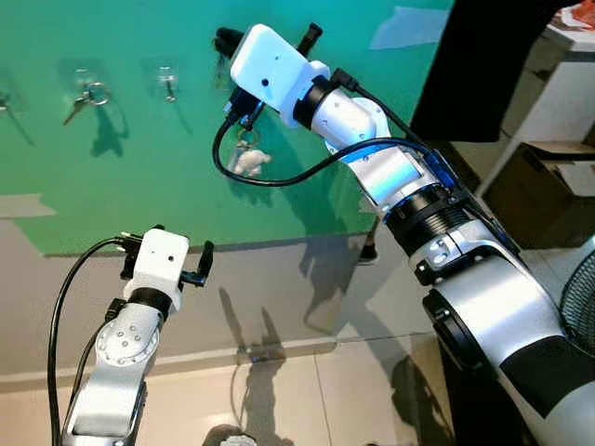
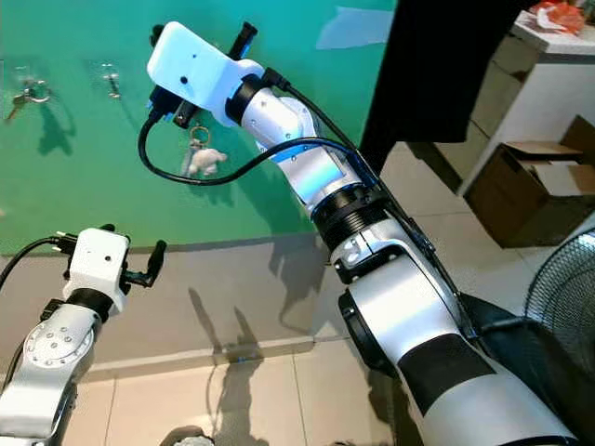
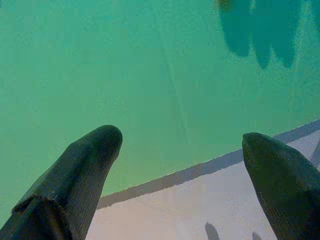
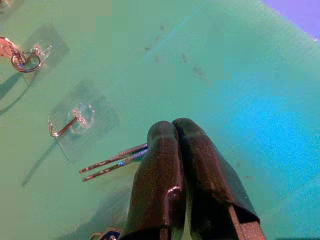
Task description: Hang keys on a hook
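Note:
My right gripper (image 1: 227, 41) is raised against the green wall (image 1: 130, 177), shut (image 4: 172, 128) on a bunch of keys. Two key blades (image 4: 112, 161) stick out beside the fingers. Under the gripper a key ring and a small white plush charm (image 1: 249, 161) dangle. A clear stick-on hook (image 4: 70, 124) with nothing on it sits on the wall a little ahead of the fingertips (image 1: 167, 84). A second hook (image 1: 89, 93) further left carries another key ring. My left gripper (image 3: 182, 145) is held low in front of the wall, open and holding nothing (image 1: 165, 251).
A third hook (image 1: 5, 98) sits at the far left edge. A black panel (image 1: 483, 65) hangs at the upper right. Beside it stand a white shelf with a brown box (image 1: 544, 181) and a fan grille (image 1: 578, 307). Below the green wall are a pale strip and tiled floor (image 1: 316, 390).

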`<state>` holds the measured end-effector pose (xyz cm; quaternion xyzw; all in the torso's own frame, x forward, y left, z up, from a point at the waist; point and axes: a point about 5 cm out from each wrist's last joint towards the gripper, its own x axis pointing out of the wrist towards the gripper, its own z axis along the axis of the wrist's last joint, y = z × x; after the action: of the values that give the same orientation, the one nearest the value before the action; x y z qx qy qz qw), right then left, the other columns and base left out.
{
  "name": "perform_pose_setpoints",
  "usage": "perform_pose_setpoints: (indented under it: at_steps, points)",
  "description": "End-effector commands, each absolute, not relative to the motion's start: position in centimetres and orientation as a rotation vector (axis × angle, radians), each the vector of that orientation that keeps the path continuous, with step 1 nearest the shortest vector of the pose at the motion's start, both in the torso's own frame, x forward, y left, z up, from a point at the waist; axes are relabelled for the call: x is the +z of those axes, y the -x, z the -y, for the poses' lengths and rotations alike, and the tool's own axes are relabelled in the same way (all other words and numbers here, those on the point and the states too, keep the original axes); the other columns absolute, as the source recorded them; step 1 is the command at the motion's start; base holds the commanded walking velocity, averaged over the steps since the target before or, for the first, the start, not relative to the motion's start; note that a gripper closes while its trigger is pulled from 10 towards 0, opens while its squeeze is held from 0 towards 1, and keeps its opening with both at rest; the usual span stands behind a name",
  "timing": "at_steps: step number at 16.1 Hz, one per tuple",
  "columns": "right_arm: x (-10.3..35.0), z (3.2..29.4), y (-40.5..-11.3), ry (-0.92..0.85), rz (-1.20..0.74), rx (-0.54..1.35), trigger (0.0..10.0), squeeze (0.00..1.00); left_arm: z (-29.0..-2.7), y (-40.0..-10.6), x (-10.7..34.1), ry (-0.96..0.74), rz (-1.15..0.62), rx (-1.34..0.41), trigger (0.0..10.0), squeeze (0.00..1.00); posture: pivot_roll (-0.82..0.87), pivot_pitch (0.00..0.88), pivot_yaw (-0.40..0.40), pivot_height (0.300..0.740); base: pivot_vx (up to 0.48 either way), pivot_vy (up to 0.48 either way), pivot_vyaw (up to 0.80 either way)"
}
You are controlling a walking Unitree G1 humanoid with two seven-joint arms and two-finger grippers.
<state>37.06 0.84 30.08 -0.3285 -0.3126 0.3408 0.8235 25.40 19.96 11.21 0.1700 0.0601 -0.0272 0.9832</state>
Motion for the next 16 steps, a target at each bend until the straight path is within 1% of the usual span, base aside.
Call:
perform_pose_setpoints:
  at_steps: [1,6,8,14,16]
  points:
    - [30.8,-0.8,-37.1,0.691,0.686,0.716,10.0,0.00,-19.9,-25.3,11.3,-0.318,-0.124,-0.053,10.0,0.00,0.34,0.000,-0.024,0.740,0.000,0.480,0.00]
    - [30.3,-0.7,-37.1,0.702,0.680,0.736,10.0,0.00,-19.3,-25.2,11.0,-0.295,-0.135,-0.071,10.0,0.00,0.32,0.000,-0.038,0.740,0.000,0.480,0.00]
    - [30.2,-0.7,-37.1,0.708,0.677,0.743,10.0,0.00,-19.1,-25.3,11.4,-0.318,-0.092,-0.059,10.0,0.00,0.31,0.000,-0.042,0.740,0.000,0.000,0.00]
    - [29.8,-0.4,-37.2,0.717,0.667,0.739,10.0,0.00,-18.6,-25.4,11.1,-0.305,-0.096,-0.076,10.0,0.00,0.30,0.000,-0.040,0.740,0.000,0.000,0.00]
    - [29.7,0.2,-37.6,0.726,0.648,0.706,10.0,0.00,-18.5,-25.4,11.0,-0.302,-0.100,-0.080,10.0,0.00,0.29,0.000,-0.039,0.740,0.000,0.000,0.00]
